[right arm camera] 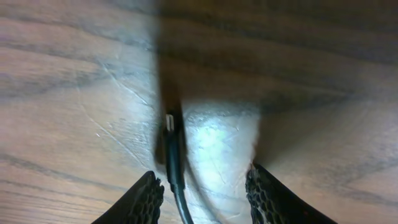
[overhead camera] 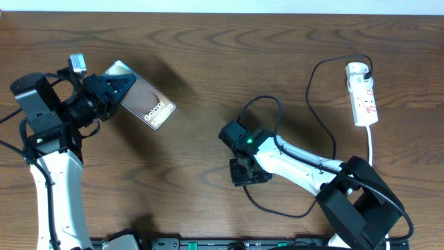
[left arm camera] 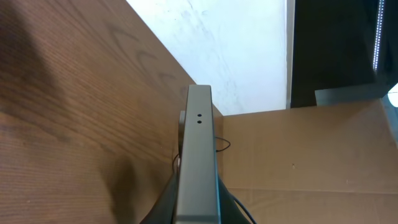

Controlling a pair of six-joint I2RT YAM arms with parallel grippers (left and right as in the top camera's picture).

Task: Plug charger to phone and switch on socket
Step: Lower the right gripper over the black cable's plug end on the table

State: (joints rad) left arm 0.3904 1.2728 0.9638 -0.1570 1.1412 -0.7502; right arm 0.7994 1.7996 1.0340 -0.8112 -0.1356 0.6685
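Observation:
My left gripper (overhead camera: pixel 111 90) is shut on the gold-bronze phone (overhead camera: pixel 147 104), holding it tilted above the table at the far left. In the left wrist view the phone's edge (left arm camera: pixel 199 155) with two small holes runs straight out between my fingers. My right gripper (overhead camera: pixel 248 173) is open low over the table at centre. The charger's black plug tip (right arm camera: pixel 170 134) lies on the wood between its fingers (right arm camera: pixel 205 196), near the left finger. The charger cable (overhead camera: pixel 316 104) loops from there to the white socket (overhead camera: pixel 363 94) at the far right.
The socket's white cord (overhead camera: pixel 371 146) runs toward the front right past the right arm's base. A cardboard surface (left arm camera: pixel 311 162) and a white wall lie beyond the table's far edge in the left wrist view.

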